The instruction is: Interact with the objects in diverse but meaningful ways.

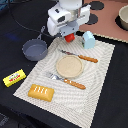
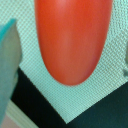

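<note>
The red tomato [image 1: 70, 36] is held in my gripper [image 1: 69, 33] at the far edge of the placemat. In the wrist view the tomato [image 2: 72, 37] fills most of the picture, very close and blurred, above a corner of the woven placemat [image 2: 107, 85]. One finger shows clearly in the wrist view. The pale blue-white carton [image 1: 88, 39] stands just to the exterior view's right of the gripper, and a teal-grey blur that is my gripper's finger [image 2: 7, 70] shows at the wrist view's edge. The dark grey frying pan [image 1: 34, 50], yellow butter packet [image 1: 14, 77] and bread loaf [image 1: 41, 92] lie apart.
A round tan plate [image 1: 68, 66] lies mid-mat between a wooden-handled knife [image 1: 82, 57] and fork [image 1: 70, 81]. A pinkish board [image 1: 107, 25] with dark discs and a bowl [image 1: 123, 19] sits at the back, on the exterior view's right. A cable runs behind the pan.
</note>
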